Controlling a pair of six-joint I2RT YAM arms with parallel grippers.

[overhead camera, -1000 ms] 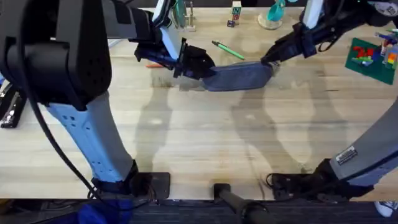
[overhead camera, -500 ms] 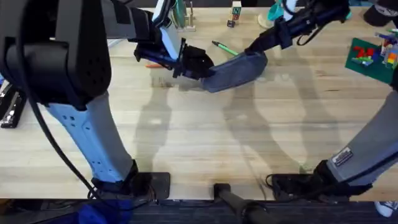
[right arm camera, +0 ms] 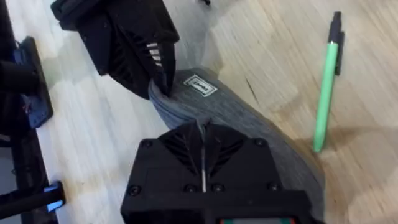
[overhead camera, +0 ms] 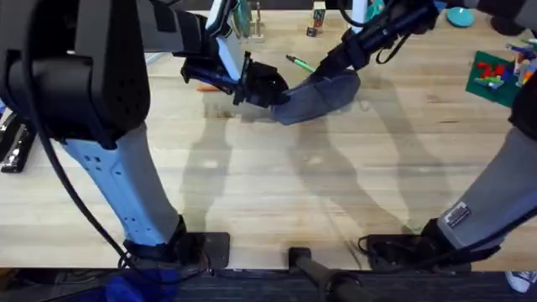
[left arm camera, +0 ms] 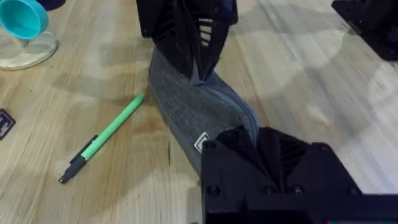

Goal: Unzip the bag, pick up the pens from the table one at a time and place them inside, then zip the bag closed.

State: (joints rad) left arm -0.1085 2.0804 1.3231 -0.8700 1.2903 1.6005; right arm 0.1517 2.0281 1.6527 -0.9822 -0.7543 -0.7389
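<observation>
The grey-blue bag [overhead camera: 323, 91] lies on the table [overhead camera: 277, 184] at the back middle, its right end raised a little. My left gripper [overhead camera: 270, 87] is shut on the bag's left end, also seen in the right wrist view [right arm camera: 160, 86]. My right gripper [overhead camera: 330, 64] is shut on the zipper along the bag's top edge, with the bag [right arm camera: 249, 118] just under its closed fingers. The green pen [overhead camera: 299, 62] lies just behind the bag, clear in both wrist views [left arm camera: 106, 140] [right arm camera: 326, 87]. The orange pen [overhead camera: 206, 87] pokes out from under my left arm.
A green plate with coloured bricks [overhead camera: 500, 75] sits at the far right. A teal cup on a round base [left arm camera: 23, 20] and small blocks [overhead camera: 317, 18] stand along the back edge. Black gear [overhead camera: 15, 144] lies at the left edge. The table's front half is bare wood.
My right gripper has slid left along the bag's top, from its right end towards the middle, dragging that end back and up. The left gripper has held still.
</observation>
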